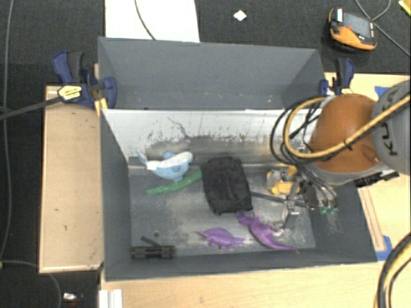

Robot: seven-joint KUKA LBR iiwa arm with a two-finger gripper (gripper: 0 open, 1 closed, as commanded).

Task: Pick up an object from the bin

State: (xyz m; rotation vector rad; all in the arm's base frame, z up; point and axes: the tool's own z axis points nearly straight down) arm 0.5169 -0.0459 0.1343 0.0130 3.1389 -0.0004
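We find the jaws, their opening impossible to tell, just right of the purple lizard-shaped plastic toy (262, 231) at the grey metal bin's (192, 76) front right, its long axis slanting back-left

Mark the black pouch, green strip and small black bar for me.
black pouch (226, 185), camera view, middle of its top face.
green strip (173, 185), camera view, mid-length.
small black bar (153, 252), camera view, its middle.

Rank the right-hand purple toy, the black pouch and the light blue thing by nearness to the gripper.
1. Right-hand purple toy, front right, beside the gripper.
2. Black pouch, bin's middle.
3. Light blue thing, back left.
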